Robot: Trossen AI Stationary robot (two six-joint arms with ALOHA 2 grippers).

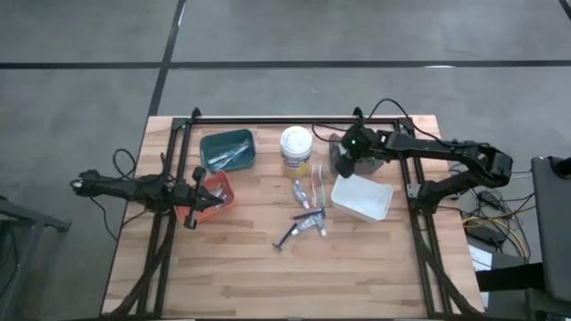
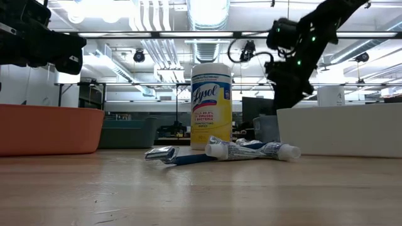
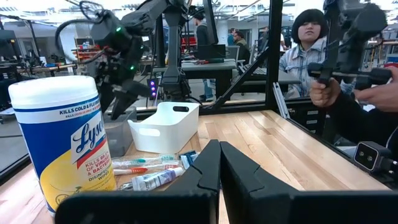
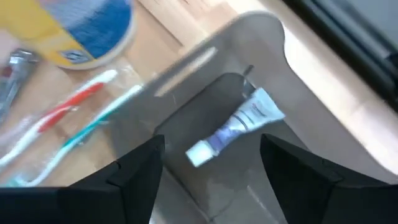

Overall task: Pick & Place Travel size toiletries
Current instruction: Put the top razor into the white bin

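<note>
I hold my right gripper (image 4: 211, 168) partly open above the grey bin (image 4: 261, 37), where a small tube (image 4: 233, 127) seems to lie loose inside, while remaining toiletries (image 1: 308, 218) wait mid-table and my left gripper (image 1: 198, 198) rests shut over the orange bin (image 1: 223, 183).

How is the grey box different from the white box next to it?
The grey bin is smaller and darker than the white bin. In the right wrist view the grey bin holds one little tube, while the white bin looks empty from above. The open right gripper hovers over the grey bin, not over the white bin. Both sit on the wooden table.
</note>
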